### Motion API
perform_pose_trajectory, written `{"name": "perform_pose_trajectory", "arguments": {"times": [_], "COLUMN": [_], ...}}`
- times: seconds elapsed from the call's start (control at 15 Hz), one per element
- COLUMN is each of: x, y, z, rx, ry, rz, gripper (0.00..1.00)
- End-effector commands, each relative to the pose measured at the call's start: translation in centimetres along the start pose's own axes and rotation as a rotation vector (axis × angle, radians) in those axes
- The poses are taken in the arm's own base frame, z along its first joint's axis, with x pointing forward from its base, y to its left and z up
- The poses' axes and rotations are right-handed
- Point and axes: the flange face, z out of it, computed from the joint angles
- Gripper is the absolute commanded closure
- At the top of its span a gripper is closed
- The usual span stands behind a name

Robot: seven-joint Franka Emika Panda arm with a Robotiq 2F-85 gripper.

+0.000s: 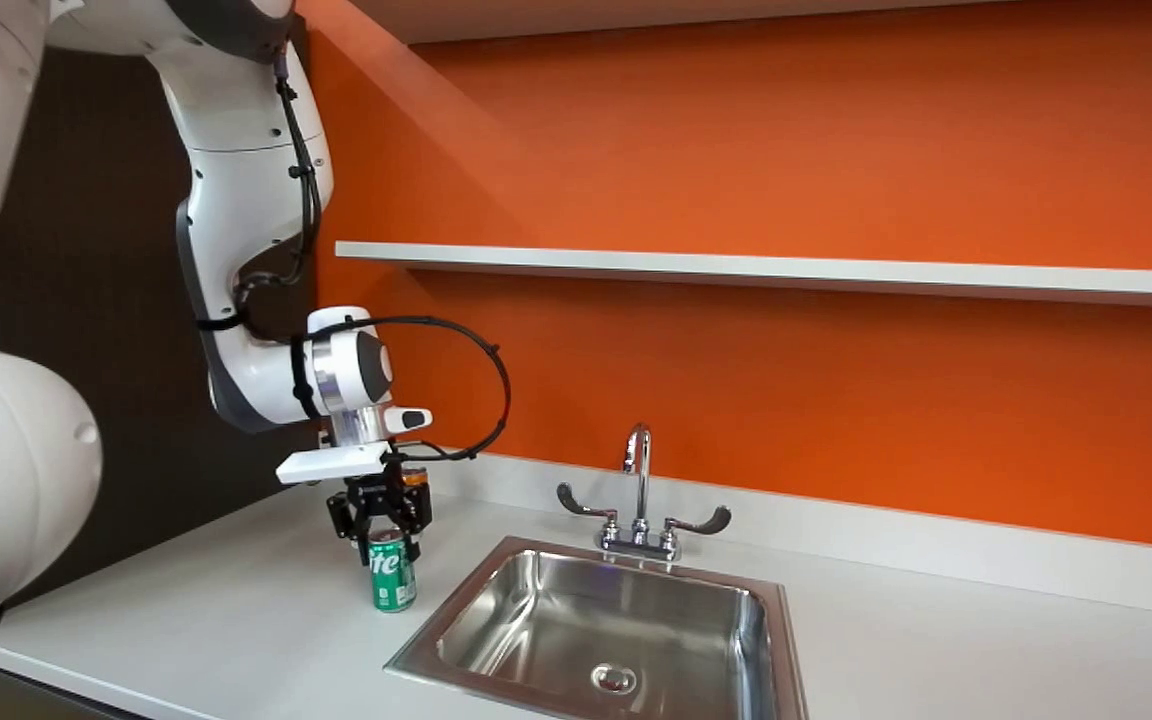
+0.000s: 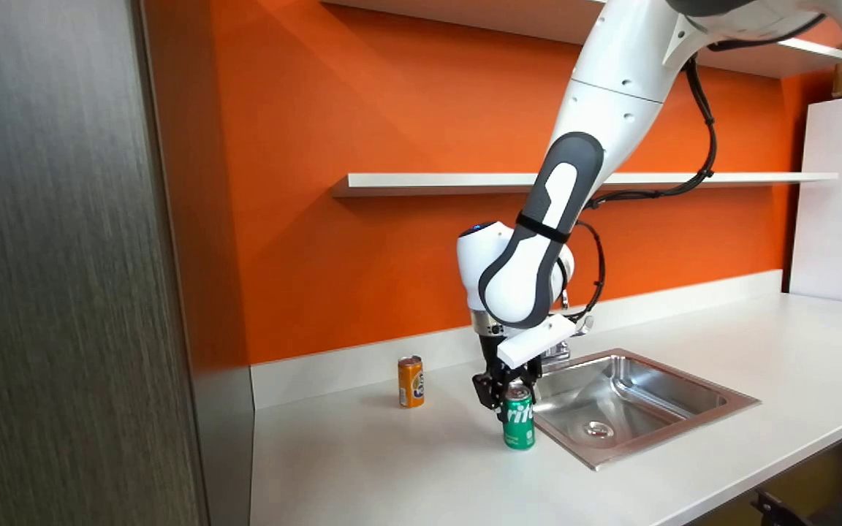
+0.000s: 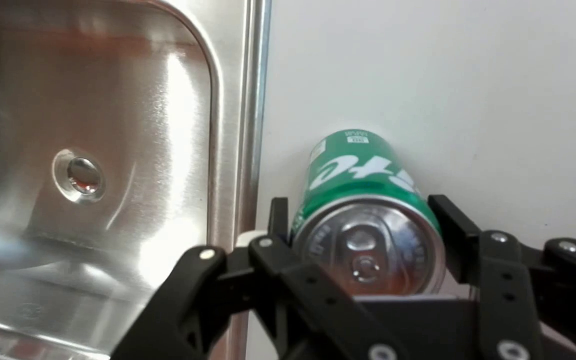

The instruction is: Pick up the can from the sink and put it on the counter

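While the jaws straddle the upper part of the green can (image 3: 365, 210), one cannot tell whether they clench it or merely stand close to its sides. The can appears upright, its base on the tabletop (image 2: 377, 467), just beside the sink (image 3: 235, 125). At the sink's back rim rise the faucet (image 1: 643, 490) and two lever handles (image 1: 711, 523). An orange can (image 2: 411, 383) stands well apart from the green can, nearer the orange wall (image 1: 836, 400). Higher up, a pale shelf (image 2: 450, 180) runs along that wall, and the white arm (image 2: 615, 102) slants down in front of it.
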Motion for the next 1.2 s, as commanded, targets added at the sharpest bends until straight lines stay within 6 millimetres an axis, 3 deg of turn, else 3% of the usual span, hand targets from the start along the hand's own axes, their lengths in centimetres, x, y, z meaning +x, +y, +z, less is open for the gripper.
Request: {"name": "perform_pose_trajectory", "arguments": {"times": [0.0,0.27,0.73,1.13], "x": [-0.5,-0.9,-1.9,-3.9], "y": [0.0,0.7,2.4,3.0], "z": [-0.5,-2.9,-9.1,-12.9], "rx": [0.009,-0.018,-0.053,-0.019], "ry": [0.003,0.007,0.038,0.064], "rz": [0.012,0.031,0.106,0.098], "gripper": [0.00,0.00,0.00,0.00]}}
